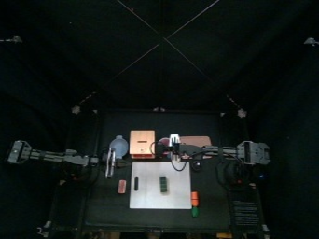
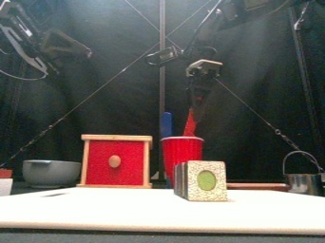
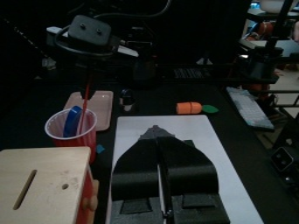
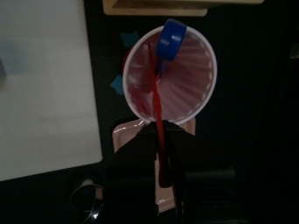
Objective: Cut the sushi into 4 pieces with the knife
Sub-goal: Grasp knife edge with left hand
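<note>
The dark green sushi roll [image 1: 162,184] lies whole on the white cutting board [image 1: 147,191]; in the front view the sushi roll [image 2: 202,180] stands near and large. Behind it is the red cup [image 2: 181,158] with a blue knife [image 2: 165,124] standing in it. My right gripper [image 2: 202,72] hangs above the cup, shut on the handle of the red knife [image 2: 191,121], whose blade still reaches down into the cup [image 4: 176,66]. The left gripper [image 3: 159,134] hovers over the board's left end, shut and empty.
A wooden box with a red drawer front [image 2: 117,161] stands left of the cup, with a blue-grey bowl [image 2: 51,172] further left. A metal cutter [image 2: 301,177] sits far right. An orange carrot toy [image 1: 197,199] lies right of the board and a small red toy [image 1: 122,187] to its left.
</note>
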### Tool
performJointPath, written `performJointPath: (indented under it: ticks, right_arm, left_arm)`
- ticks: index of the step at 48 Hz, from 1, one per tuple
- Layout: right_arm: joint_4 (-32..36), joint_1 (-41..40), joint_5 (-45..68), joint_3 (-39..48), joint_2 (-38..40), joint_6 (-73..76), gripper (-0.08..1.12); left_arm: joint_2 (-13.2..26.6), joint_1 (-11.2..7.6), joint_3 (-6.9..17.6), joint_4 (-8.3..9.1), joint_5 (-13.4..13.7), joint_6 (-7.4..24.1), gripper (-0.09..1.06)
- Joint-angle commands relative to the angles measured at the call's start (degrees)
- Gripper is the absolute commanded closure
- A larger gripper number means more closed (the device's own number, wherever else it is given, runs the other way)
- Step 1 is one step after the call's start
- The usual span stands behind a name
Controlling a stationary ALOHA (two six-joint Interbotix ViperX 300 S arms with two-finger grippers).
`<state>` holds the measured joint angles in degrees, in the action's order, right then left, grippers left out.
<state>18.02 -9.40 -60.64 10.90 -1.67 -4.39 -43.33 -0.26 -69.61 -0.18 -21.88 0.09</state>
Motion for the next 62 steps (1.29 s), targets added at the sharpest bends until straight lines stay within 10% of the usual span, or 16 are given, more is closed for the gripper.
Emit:
performJointPath:
  ticks: [1, 25, 41, 51, 62]
  right_arm:
    - [-0.44, -0.62, -0.88, -3.08, 2.29, 0.09, 1.00]
    - [-1.14, 2.55, 2.46, -0.70, 20.92, 4.22, 1.00]
    - [-1.49, 3.78, 30.41, 19.86, 31.99, 14.15, 1.00]
    - [-1.67, 3.43, 51.15, 30.23, 33.93, 16.70, 1.00]
    - [-2.72, 3.25, 64.42, 36.30, 32.52, 16.52, 1.00]
  left_arm:
    - [0.09, 0.35, 0.79, 0.00, -0.62, -0.09, 0.84]
    - [0.09, 3.34, 0.79, 0.00, -3.69, -0.09, 0.78]
    - [0.35, 5.36, 2.11, 0.00, -11.07, 0.00, 0.34]
    - [1.23, 7.03, 5.62, -0.53, -11.07, 0.09, -0.01]
    - [7.29, 6.42, 7.29, -0.62, -10.72, -0.18, -0.06]
